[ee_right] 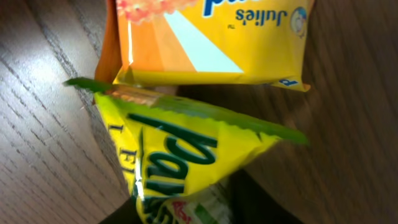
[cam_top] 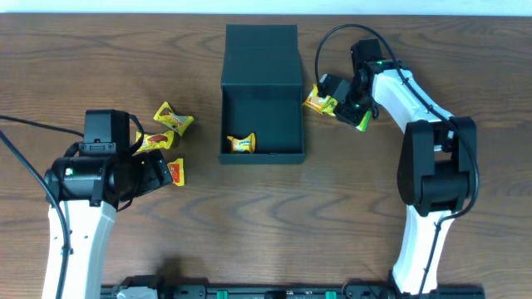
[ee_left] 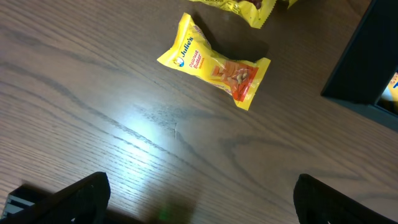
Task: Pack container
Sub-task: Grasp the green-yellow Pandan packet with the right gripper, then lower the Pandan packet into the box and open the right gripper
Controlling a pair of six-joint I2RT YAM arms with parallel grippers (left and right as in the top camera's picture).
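1. The left gripper (ee_left: 202,190) sits at the bottom edge of the left wrist view. Its two dark fingers (ee_left: 74,199) occupy the lower left and lower right corners, spread wide. Only bare wooden table (ee_left: 124,124) lies between them, and it holds nothing.
2. Ahead of it, above frame centre, a yellow Julie's snack packet (ee_left: 214,62) with an orange end lies flat on the table, apart from the fingers. A second yellow packet (ee_left: 236,5) is cut off by the top edge.
3. In the overhead view, a loose group of three yellow packets (cam_top: 154,139) lies on the table left of centre, beside the left arm.
4. The container (cam_top: 278,116), a dark teal square box, stands at upper centre of the overhead view. It is open, with its hinged lid (cam_top: 262,54) folded back toward the top edge. One boxed packet (cam_top: 241,143), yellow, lies in the lower left corner of the compartment.
5. The right gripper (cam_top: 337,101) is right of the container, near its right wall. A yellow wrapper (cam_top: 318,100) lies between the gripper and that wall, and a green-edged wrapper (cam_top: 363,122) shows just below the wrist.
6. The right wrist view is filled by a yellow-green packet (ee_right: 180,155) at lower centre and an orange-and-yellow Julie's packet (ee_right: 211,37) across the top, their edges meeting. The fingers cannot be made out here, so how far the jaws stand apart, and whether they grip either packet, cannot be told.
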